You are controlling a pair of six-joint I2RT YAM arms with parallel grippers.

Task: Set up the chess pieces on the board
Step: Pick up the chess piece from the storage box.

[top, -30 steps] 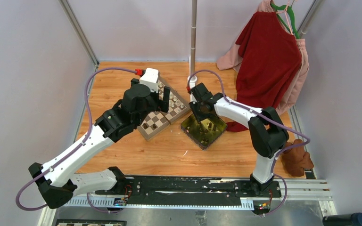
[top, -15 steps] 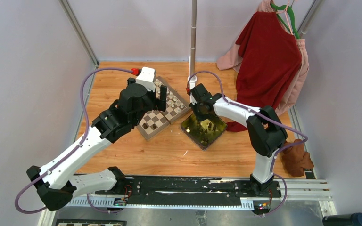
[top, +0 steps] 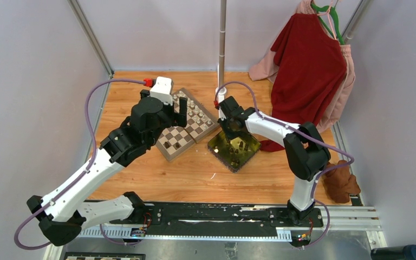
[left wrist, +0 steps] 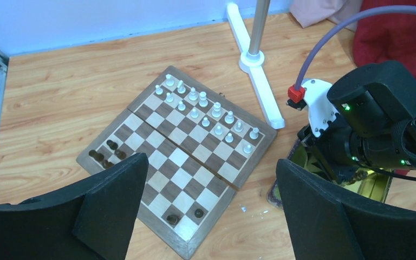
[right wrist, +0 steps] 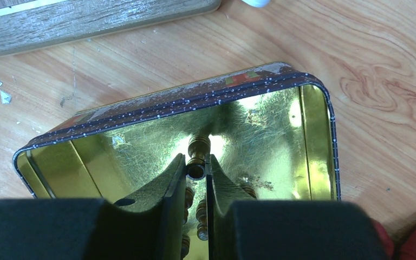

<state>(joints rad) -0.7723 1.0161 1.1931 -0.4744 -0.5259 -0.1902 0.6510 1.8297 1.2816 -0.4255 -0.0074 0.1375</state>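
Tin (right wrist: 195, 100) beside board (left wrist: 195, 157) (pole (left wrist: 257, 24) behind), right fingers (right wrist: 173, 187) pinching dark piece (right wrist: 197, 157), left fingers (left wrist: 108, 208) wide.

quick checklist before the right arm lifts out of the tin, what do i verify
1. Grip: right gripper shut on a dark piece: ok.
2. Lift path: that piece stands clear of the tin walls: ok.
3. Other arm: left gripper open and empty: ok.
4. Far side: white pieces fill two rows of the board: ok.
5. Dark side full: not ok, few dark pieces placed.
6. Drop path past the left gripper: cannot tell.
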